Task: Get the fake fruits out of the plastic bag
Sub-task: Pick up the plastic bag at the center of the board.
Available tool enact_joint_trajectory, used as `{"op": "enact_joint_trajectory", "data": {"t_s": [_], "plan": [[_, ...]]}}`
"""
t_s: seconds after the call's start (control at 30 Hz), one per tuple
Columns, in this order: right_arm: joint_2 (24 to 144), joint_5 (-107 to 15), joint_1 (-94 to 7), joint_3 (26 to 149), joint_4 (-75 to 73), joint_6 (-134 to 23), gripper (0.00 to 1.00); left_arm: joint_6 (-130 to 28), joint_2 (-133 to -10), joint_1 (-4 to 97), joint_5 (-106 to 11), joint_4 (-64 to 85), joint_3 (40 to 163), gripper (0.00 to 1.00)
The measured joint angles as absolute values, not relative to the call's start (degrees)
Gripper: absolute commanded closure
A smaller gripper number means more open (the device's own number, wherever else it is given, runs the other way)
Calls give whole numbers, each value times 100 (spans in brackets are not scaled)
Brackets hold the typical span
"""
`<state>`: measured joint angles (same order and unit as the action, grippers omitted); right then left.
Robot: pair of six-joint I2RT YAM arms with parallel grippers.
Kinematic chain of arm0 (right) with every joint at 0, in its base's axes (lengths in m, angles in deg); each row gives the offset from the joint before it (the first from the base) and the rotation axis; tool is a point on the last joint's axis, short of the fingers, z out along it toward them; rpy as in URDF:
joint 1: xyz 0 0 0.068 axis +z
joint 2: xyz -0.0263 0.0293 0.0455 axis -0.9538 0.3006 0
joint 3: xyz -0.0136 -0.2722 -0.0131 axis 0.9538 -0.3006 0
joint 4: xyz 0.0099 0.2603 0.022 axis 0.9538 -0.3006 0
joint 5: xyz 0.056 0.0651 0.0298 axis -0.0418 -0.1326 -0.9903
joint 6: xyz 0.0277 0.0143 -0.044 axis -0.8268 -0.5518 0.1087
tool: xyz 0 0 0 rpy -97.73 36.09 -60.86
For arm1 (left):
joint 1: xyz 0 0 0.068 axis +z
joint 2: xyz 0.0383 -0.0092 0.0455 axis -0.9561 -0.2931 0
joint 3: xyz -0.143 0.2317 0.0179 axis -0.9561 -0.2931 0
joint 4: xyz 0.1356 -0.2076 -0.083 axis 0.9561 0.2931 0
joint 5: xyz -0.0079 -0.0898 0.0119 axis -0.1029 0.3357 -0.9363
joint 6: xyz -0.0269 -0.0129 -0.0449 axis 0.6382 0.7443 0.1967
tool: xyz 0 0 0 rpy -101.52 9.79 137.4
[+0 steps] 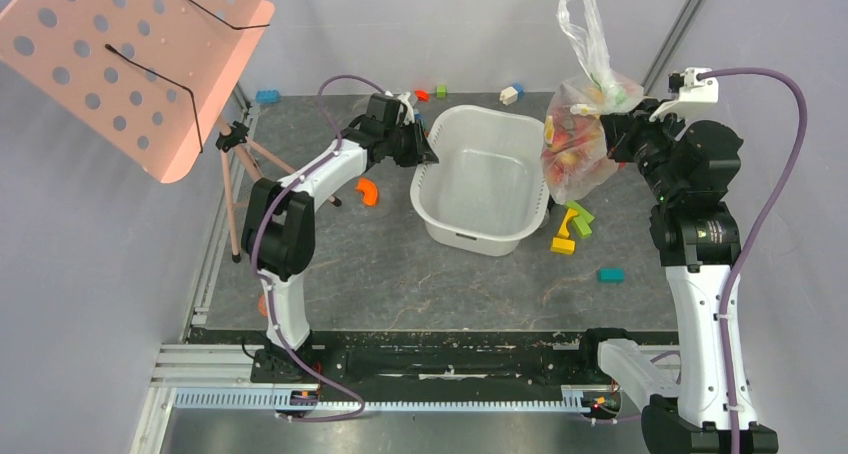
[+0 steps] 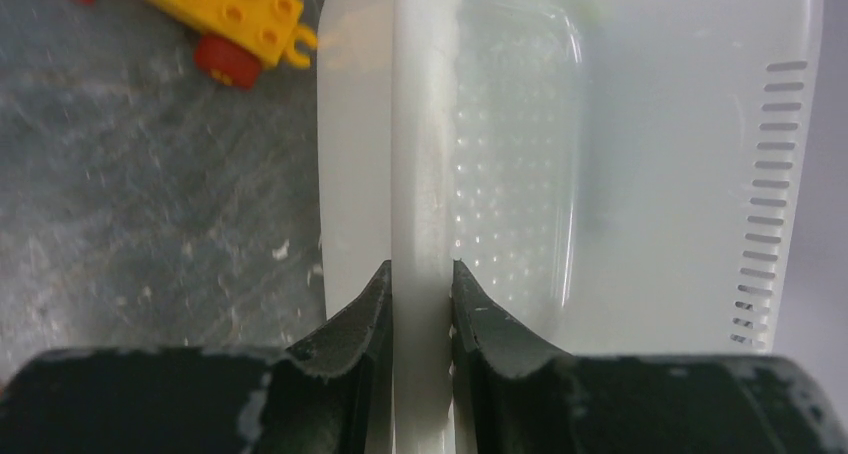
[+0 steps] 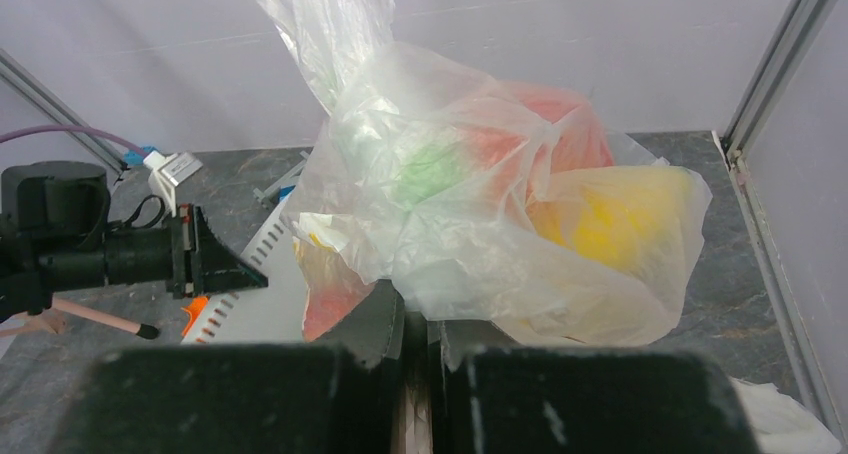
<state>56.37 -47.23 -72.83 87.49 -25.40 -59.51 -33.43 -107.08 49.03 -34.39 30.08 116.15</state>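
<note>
Dark grey speckled table point(image 1: 400, 284) with pale lilac walls fills the top view; a white rigid plastic basin point(image 1: 478, 242) stands in its middle; the left gripper point(image 1: 428, 154) sits on the left rim of the basin; the right gripper point(image 1: 607, 136) is just right of the basin and holds up a clear crinkly plastic bag point(image 1: 585, 104), which hangs beside the basin's right rim; the small glossy fake fruits point(image 1: 568, 159), red, yellow and green, are inside the bag; a flat orange curved piece point(image 1: 368, 191) lies just left of the basin; yellow and green blocks point(image 1: 572, 226) lie to its near right.

From the left wrist, the two dark fingers point(image 2: 350, 324) stand one on each side of the basin's white rim and press on it, so this claw is clenched on the rim; a yellow toy brick with red wheels point(image 2: 225, 9) lies on the table outside the basin.

From the right wrist, the jaws are almost together with bag film pinched between them, so this claw is grasping the bag; yellow, red and green fruits show through the film; the basin lies to the left behind the bag.
</note>
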Motion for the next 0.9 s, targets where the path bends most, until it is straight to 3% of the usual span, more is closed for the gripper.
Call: {"op": "enact_joint_trajectory", "data": {"t_s": [0.17,0.33,0.5,0.57,0.9], "plan": [[5611,-4729,-7283,8699,-2533,-5951,100,-3232,-11324,4903,-3697,2999,12435,91],[5600,-4902,-7283,8609,-2522,-5936,100,-3127,-11831,4910,-3784,2986,13101,74],[5600,-5612,-7289,8561,-2516,-5844,100,-3092,-12100,4910,-3773,2977,13458,18],[5591,-5945,-7230,8561,-2472,-5838,100,-3050,-12104,4914,-3754,3003,13458,2],[5661,-6633,-6533,8561,-2295,-5945,100,-2954,-11610,5072,-3631,3165,13110,0]]}}
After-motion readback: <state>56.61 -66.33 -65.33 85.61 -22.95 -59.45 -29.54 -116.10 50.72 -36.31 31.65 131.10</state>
